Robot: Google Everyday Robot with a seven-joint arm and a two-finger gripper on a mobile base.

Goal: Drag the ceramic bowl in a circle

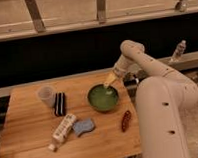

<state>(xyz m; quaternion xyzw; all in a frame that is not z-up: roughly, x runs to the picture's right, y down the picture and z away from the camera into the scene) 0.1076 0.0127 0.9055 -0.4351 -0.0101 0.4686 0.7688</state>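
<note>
The fingers (pixel 110 81) of the gripper sit at the far rim of the ceramic bowl (pixel 103 98); whether they are touching it yet, and whether they are spread, pressed together or pinching the rim, I cannot tell. The bowl rests on the wooden counter (pixel 25 135) toward its far right corner, a little in from the right edge.

To drag it well, I judge the contact should be low on the rim, pressing lightly so the bowl slides instead of tipping, with the circle kept tight. There is little room to spare: the right edge is close, a dark block (pixel 59 103) and a plastic cup (pixel 45 94) stand to the left, and a blue sponge (pixel 83 126), a white bottle (pixel 63 129) and a reddish item (pixel 126 120) lie nearer the front edge.

No brand, label or writing can be read on any of them.
</note>
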